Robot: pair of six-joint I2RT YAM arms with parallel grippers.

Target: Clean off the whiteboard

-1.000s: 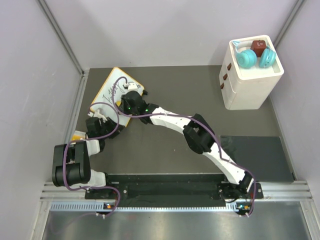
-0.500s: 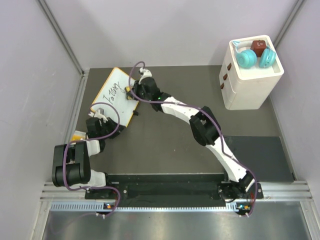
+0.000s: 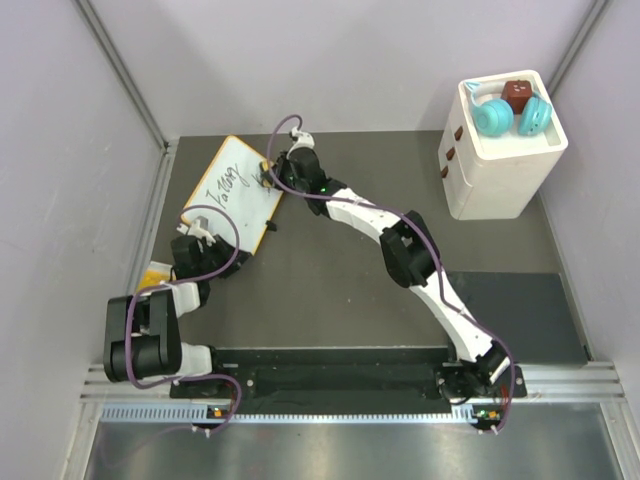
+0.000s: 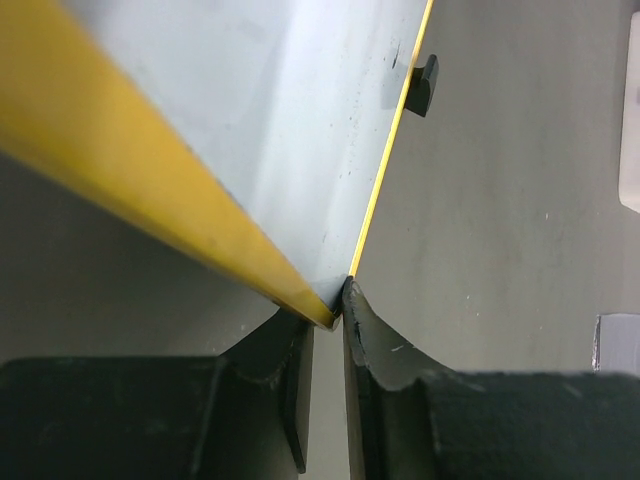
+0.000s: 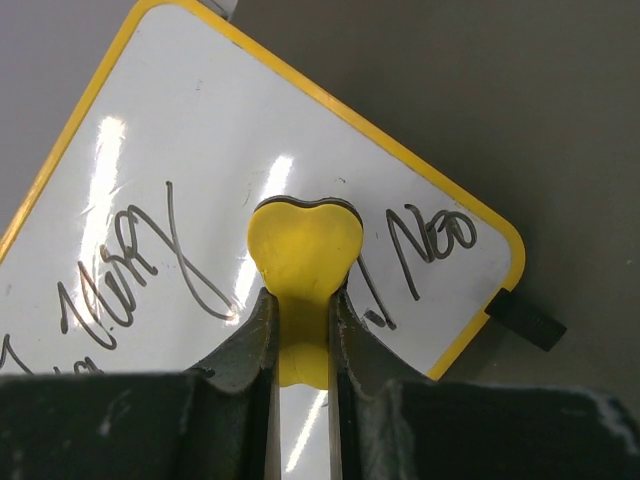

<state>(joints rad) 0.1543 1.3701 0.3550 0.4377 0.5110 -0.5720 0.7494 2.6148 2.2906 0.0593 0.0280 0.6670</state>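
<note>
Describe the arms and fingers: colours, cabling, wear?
The left arm and right arm have white links and black joint housings, with a purple cable looping along each. The fingers are matte black, curved and scuffed.

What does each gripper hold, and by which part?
The left gripper pinches the whiteboard by its yellow frame; the right gripper clamps the yellow piece below its lobed end.

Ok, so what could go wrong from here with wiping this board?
The left hand pinches only a corner of the whiteboard, so wiping pressure might twist it or slip it free. The right hand holds the yellow eraser piece by its narrow waist, so it could pivot in the grip. The black marks close to the board's edge may be missed.
</note>
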